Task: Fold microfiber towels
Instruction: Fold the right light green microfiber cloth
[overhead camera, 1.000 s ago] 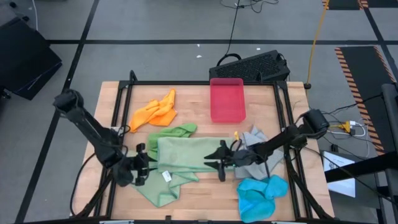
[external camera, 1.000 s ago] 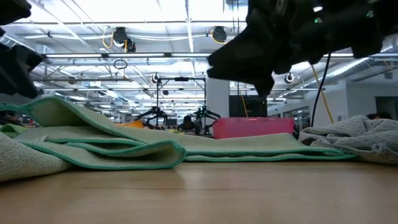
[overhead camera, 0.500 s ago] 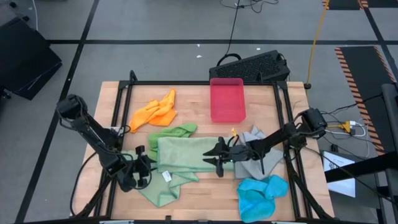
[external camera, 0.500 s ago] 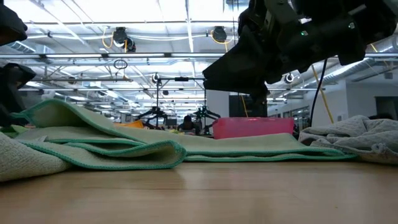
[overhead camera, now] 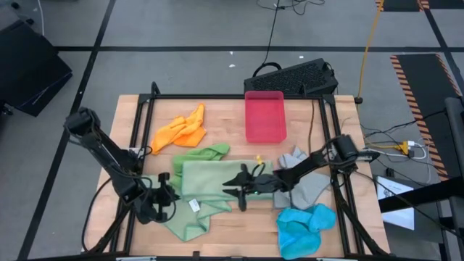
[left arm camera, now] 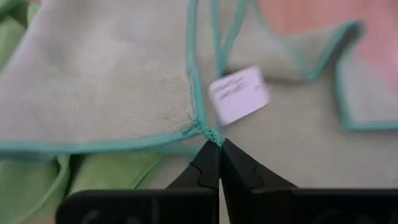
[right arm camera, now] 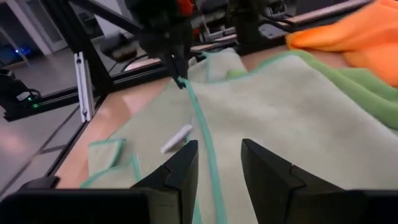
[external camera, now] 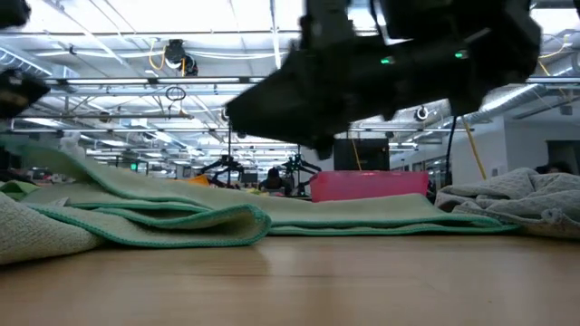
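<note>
A pale sage green towel (overhead camera: 210,185) with a teal hem lies spread at the table's near middle, partly over a bright green towel (overhead camera: 206,154). My left gripper (overhead camera: 174,191) is at its left edge, shut on a corner beside the white label (left arm camera: 239,93). My right gripper (right arm camera: 217,168) hovers open over the sage towel's right half (overhead camera: 230,188), pointing toward the table's left and touching nothing. An orange towel (overhead camera: 181,129), a grey towel (overhead camera: 303,180) and a blue towel (overhead camera: 304,226) lie crumpled around them. My left gripper pinches a hemmed corner (left arm camera: 213,134) of the sage towel's upper layer between the free ends of its two fingers. The fingers slant down from the table's left. The corner (right arm camera: 182,83) is raised slightly, and the rest of the towel lies on the table.
A pink-red tray (overhead camera: 264,116) stands at the far middle. A black frame rail (overhead camera: 141,116) runs around the wooden top. Bare wood shows between the orange towel and the tray, and along the near edge between the sage and blue towels.
My left gripper has shut on the sage towel's corner. My right gripper has moved toward the table's left, out over the sage towel and a little lower, and has stayed open.
</note>
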